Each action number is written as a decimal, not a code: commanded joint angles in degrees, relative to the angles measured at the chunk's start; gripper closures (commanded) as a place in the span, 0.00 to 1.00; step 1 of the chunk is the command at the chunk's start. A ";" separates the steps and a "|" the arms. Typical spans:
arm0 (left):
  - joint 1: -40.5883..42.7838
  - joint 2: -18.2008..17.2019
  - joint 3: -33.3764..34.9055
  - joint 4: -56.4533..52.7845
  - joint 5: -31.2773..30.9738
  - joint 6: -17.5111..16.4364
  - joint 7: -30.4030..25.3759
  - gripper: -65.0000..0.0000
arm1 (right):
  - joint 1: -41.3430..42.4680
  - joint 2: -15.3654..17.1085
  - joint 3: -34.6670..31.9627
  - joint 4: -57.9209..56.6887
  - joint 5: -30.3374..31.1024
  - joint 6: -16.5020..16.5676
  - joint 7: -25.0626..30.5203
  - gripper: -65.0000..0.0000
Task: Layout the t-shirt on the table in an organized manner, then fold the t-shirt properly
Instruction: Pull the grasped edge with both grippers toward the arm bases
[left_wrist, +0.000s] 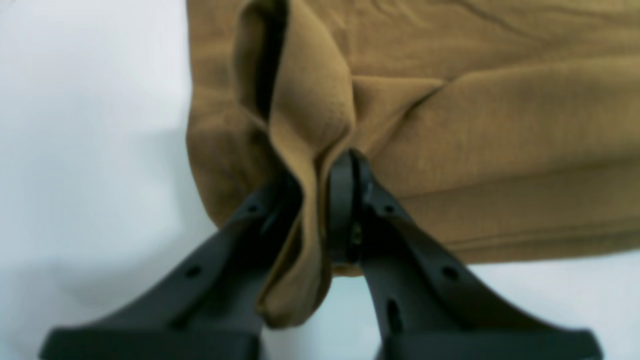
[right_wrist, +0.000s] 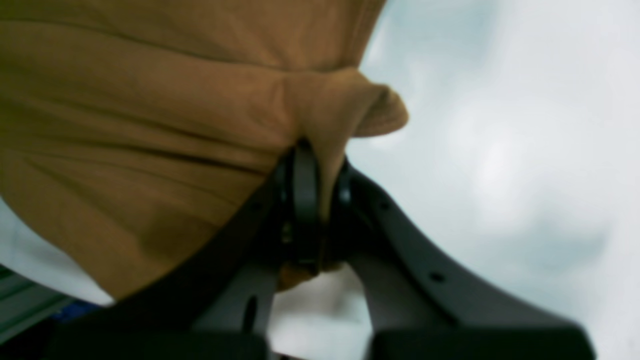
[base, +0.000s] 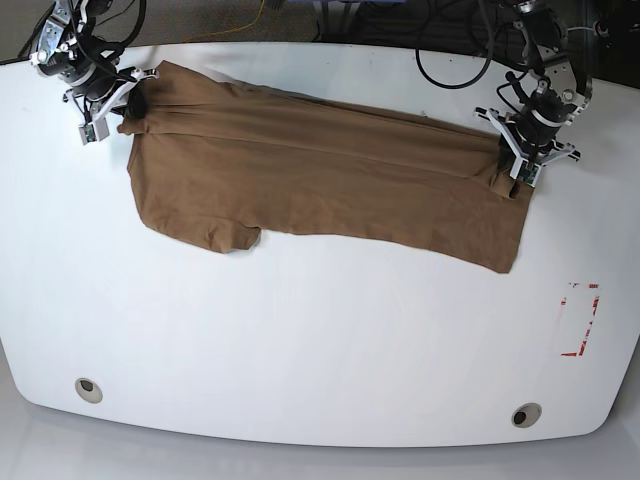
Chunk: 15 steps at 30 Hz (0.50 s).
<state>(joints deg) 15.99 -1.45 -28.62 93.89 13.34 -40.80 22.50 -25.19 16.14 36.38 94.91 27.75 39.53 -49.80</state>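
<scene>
Now both the left hand (left_wrist: 325, 200) and right hand (right_wrist: 315, 195) pinch the t-shirt (base: 320, 175), stretched along the counter (base: 320, 340), half-spread, folding not yet begun.

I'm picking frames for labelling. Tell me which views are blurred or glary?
Left wrist: soft focus, t-shirt weave smeared, left tool edges fuzzy. Right wrist: blurrier; table a mottled white haze. Base: sharp, mild sheen on the glossy table.
</scene>
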 joint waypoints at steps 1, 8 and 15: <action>3.22 0.79 -0.35 3.30 2.26 0.80 2.16 0.97 | -1.14 3.24 0.76 0.69 -1.07 -0.54 0.17 1.00; 9.81 2.29 -0.35 8.05 2.26 0.80 2.16 0.97 | -2.11 6.94 -1.17 0.60 -1.07 -0.54 0.17 1.00; 13.95 2.29 -0.35 8.93 2.08 0.80 2.16 0.97 | -3.86 8.17 -3.46 0.69 -1.07 -0.54 0.17 1.00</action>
<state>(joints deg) 28.47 1.28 -28.51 102.48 12.99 -40.53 21.54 -28.49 22.90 32.21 94.83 27.40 39.46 -49.69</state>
